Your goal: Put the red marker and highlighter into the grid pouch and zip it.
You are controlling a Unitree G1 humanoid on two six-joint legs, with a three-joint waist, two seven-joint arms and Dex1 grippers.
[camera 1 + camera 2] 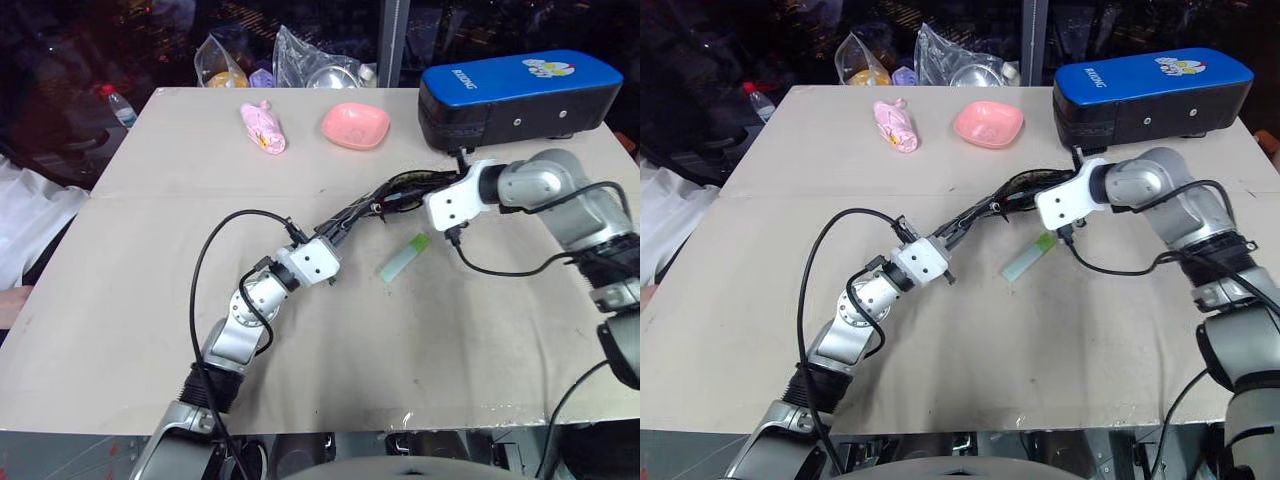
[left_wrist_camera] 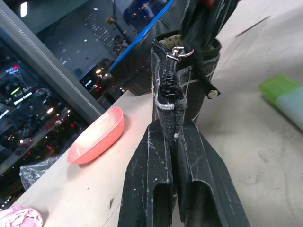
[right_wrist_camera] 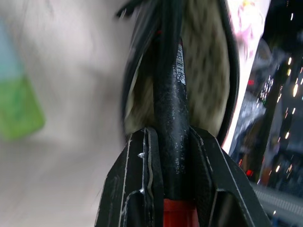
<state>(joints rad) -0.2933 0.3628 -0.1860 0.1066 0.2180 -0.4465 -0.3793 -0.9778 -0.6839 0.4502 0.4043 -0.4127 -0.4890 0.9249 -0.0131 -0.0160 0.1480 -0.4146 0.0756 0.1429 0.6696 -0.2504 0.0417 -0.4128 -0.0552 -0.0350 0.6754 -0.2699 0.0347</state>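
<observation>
My left jaws (image 2: 177,156) are clamped tight on the end of the grid pouch (image 2: 187,90), pinching the fabric by the zip line w/ the zipper pull (image 2: 179,51) just past them, so the pouch hangs held up off the worktop (image 1: 150,300) mid-scene. My right jaws (image 3: 173,156) are narrow, gripping the red marker (image 3: 171,118): black barrel end leads, red cap sits back between the jaws, and the barrel tip is at the pouch mouth, going into the pale-lined opening. I'd say it's at or partly past the lip, not dropped in yet; how deep it is I can't tell. Outward from there: the highlighter (image 1: 404,257) lies flat on the worktop, just near-right of the pouch, close under my right wrist, untouched, lime cap pointing far-right. Further out, on the far side, a pink bowl (image 1: 355,125), a pink toy (image 1: 263,127) to its left, and a big blue-topped case (image 1: 515,95) at far right; none of that matters for the job. Progress, as I read it: pouch is open and held, marker insertion underway, so roughly first third. Left to do: let go of marker inside, fetch highlighter, put it in too, then run the zip shut while left jaws hold the pouch.
</observation>
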